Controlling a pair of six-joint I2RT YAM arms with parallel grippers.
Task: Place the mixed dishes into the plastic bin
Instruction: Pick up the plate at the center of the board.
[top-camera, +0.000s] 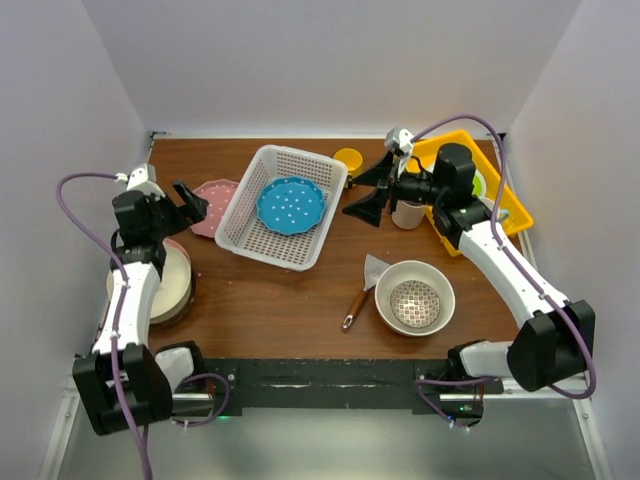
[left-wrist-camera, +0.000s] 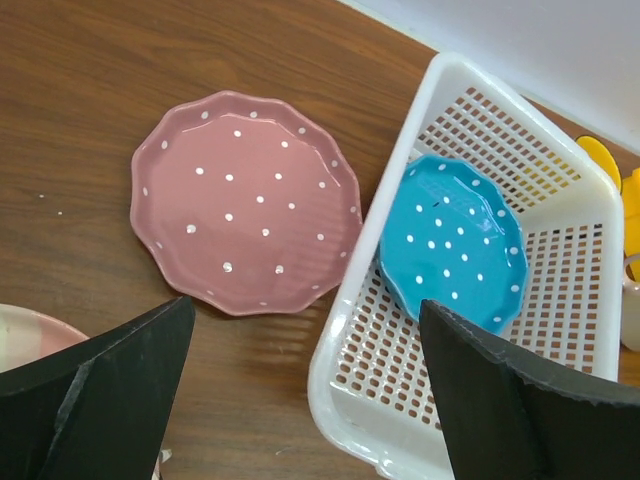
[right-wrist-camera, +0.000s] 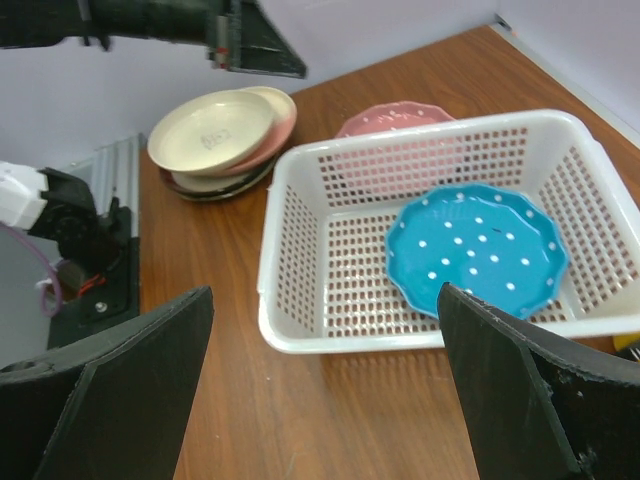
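The white plastic bin stands at the table's middle back, with a blue dotted plate lying inside it. Left of the bin, a pink dotted plate rests on the wood. My left gripper hovers open over that plate's near left side, holding nothing. In the left wrist view the pink plate lies beside the bin's rim. My right gripper is open and empty just right of the bin. A large cream bowl holds a small patterned bowl.
A stack of cream and pink plates sits at the left edge under my left arm. A wooden-handled spatula lies left of the cream bowl. A yellow mug, a cream mug and a yellow tray stand at the back right.
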